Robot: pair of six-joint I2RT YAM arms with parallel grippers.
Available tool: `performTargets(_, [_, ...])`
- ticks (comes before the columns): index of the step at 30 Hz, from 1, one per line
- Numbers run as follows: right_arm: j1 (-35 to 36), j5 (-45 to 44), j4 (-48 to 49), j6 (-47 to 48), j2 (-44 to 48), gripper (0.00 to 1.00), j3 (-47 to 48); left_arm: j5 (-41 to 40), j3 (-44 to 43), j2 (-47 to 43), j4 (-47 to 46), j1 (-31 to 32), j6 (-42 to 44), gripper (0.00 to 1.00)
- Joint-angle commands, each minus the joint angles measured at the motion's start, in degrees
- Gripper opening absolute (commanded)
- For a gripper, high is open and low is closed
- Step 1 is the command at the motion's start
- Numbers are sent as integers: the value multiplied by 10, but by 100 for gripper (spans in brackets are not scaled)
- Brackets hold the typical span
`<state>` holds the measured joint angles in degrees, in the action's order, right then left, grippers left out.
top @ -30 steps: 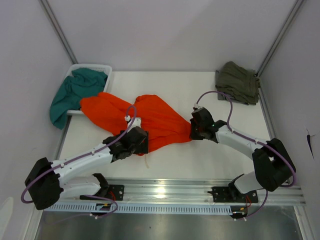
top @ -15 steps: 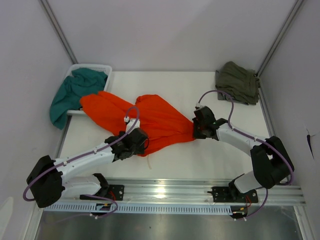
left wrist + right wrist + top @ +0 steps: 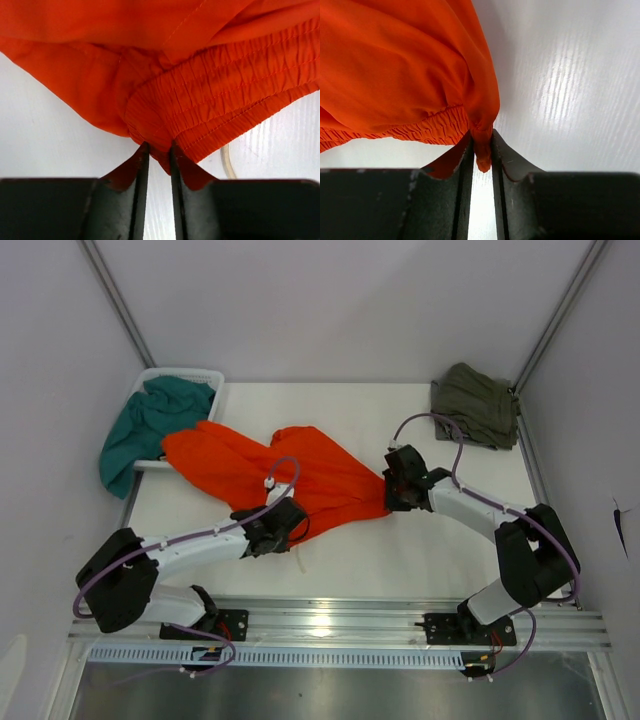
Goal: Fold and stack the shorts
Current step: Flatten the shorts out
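The orange shorts [image 3: 270, 470] lie crumpled across the middle of the table, running from the basket toward the right arm. My left gripper [image 3: 287, 521] sits at their near edge. In the left wrist view it [image 3: 159, 148] is shut on a fold of the gathered waistband [image 3: 235, 95]. My right gripper [image 3: 391, 490] is at the shorts' right end. In the right wrist view it [image 3: 482, 145] is shut on a pinch of orange fabric [image 3: 395, 65] beside the elastic. A white drawstring [image 3: 226, 161] trails on the table.
A teal garment [image 3: 148, 425] hangs out of a white basket [image 3: 212, 376] at the back left. An olive-green garment [image 3: 476, 404] lies folded at the back right corner. Walls enclose the table on three sides.
The left gripper has closed onto the waistband and its arm has reached a little lower. The right gripper has shifted slightly away from its base, still holding the fabric.
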<state>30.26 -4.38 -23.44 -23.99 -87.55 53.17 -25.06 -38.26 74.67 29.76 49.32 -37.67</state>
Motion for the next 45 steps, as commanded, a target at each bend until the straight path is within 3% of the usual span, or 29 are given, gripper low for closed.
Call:
performTargets(1, [3,-49,-41,19,-9,22,39,-4,0,21,-17,4,4,22])
performTargets(2, [3,-55,-49,21,-9,25,46,-18,0,24,-10,4,-2,9])
performTargets(3, [3,-63,-54,22,-10,27,49,-27,-1,23,-6,5,-6,1])
performTargets(9, [1,-91,-78,32,-31,37,83,-131,-25,-30,70,5,-57,0])
performTargets(13, [-6,-84,-78,34,-45,54,97,-184,-42,-104,115,5,-94,0])
performTargets(15, [-6,-54,-72,34,-44,62,96,-200,-42,-156,113,5,-98,0])
performTargets(21, [-6,109,15,25,12,72,25,-213,-55,-241,80,4,-65,0])
performTargets(24, [-26,236,96,15,39,79,-15,-229,-111,-233,101,4,-59,0])
performTargets(29, [-24,305,160,-16,44,79,-53,-228,-151,-207,100,4,-37,0])
performTargets(36, [22,246,138,-15,130,79,-71,-229,-175,-188,89,4,-26,0])
performTargets(40, [113,121,115,29,191,77,-80,-227,-192,-178,87,4,-16,0])
performTargets(45, [177,12,125,76,218,76,-109,-229,-231,-159,88,4,0,0])
